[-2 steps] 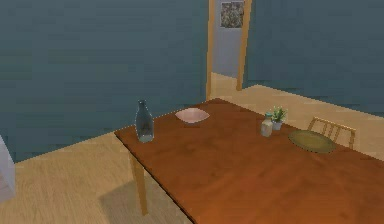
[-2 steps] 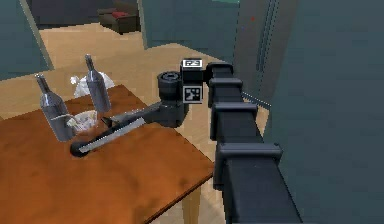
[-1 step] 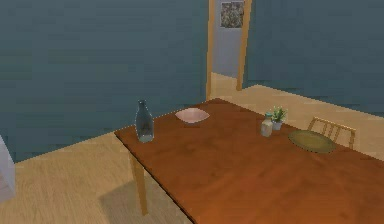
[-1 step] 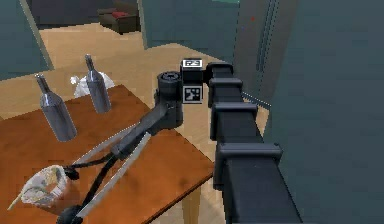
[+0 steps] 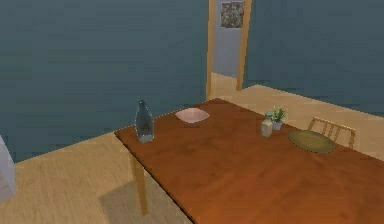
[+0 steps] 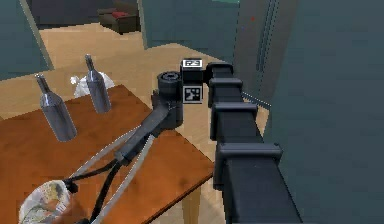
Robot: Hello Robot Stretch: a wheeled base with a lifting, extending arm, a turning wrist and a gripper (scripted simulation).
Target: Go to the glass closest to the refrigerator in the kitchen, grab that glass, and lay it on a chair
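My gripper reaches down and left from the dark arm over a brown wooden table. Its thin fingers end next to a pale green-white lump lying on the tabletop, so I cannot tell whether it holds anything. Two grey bottles stand farther out on that table. In the forward view a small pale cup-like thing stands beside a little potted plant. A wooden chair back rises behind the table's far edge.
The table also carries a bluish bottle, a pink bowl and a green plate. A doorway opens in the blue wall behind. Low dark furniture stands far out, and a grey door is near the arm.
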